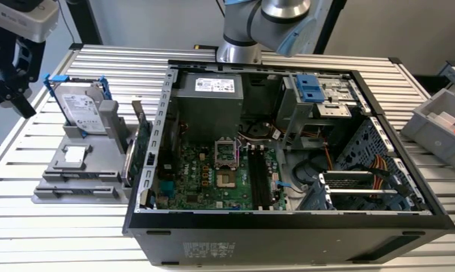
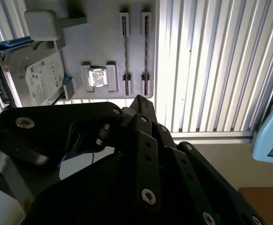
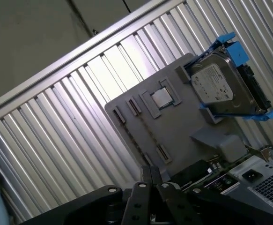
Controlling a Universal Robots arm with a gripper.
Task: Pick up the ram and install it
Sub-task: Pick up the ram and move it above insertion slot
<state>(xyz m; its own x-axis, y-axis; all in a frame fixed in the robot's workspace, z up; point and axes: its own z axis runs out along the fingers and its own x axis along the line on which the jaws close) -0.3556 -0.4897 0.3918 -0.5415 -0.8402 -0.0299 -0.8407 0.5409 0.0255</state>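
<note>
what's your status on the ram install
gripper outside the pc case, by the hard drive on the gray fixture. ram: can't pick it out. green card upright between fixture and case.

The ram (image 1: 262, 177) showed in the exterior view as a long, thin, dark strip standing on edge in a slot of the gray fixture, beside the open case (image 1: 288, 232).

The case (image 1: 288, 241) is lying on the table (image 1: 53, 235) with the motherboard (image 1: 208, 178) sitting inside it before the power supply (image 1: 208, 99), while the holder (image 1: 84, 190) is standing just beside it at the exterior view's left, carrying the upright drive (image 1: 82, 107), the gripper (image 1: 8, 93) hanging farther left.
</note>
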